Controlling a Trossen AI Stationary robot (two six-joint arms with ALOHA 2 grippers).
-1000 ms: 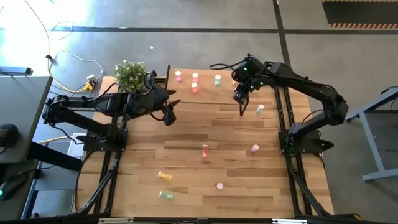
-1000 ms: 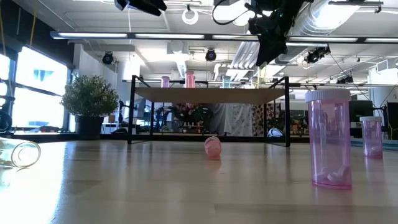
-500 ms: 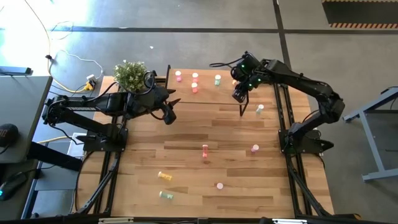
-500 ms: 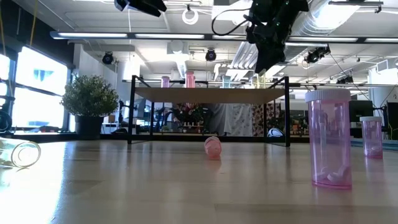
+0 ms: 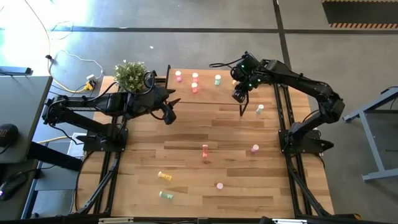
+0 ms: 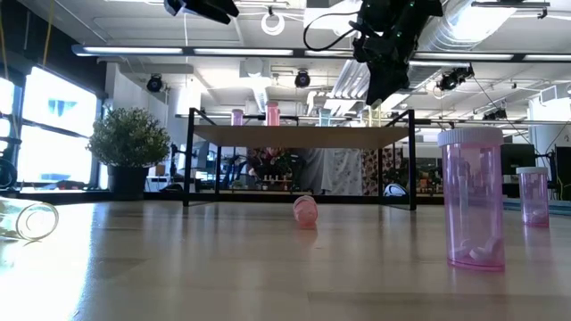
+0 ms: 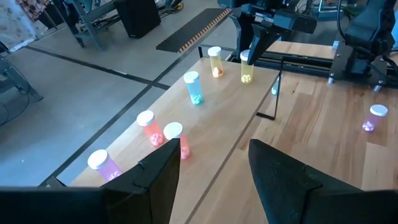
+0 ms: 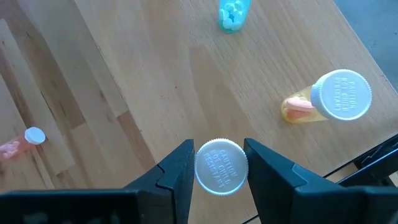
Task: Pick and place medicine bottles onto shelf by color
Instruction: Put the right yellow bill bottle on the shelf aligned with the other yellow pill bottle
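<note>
My right claw [image 8: 219, 163] over shelf [image 5: 205, 90] far right end, fingers straddling capped yellow bottle [image 8: 221, 167], grip loosening, I judge, to leave it beside orange-yellow bottle [image 8: 333, 99]. Left claw [image 7: 214, 163] open, empty, waiting near shelf.

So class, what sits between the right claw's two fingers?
In the right wrist view, a white-capped bottle stands on the shelf between the right claw's fingers.

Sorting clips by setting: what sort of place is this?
Probably a robotics lab in an open workshop: two arms bolted to a wooden table, bare ceiling ducts overhead, concrete floor with loose cables.
</note>
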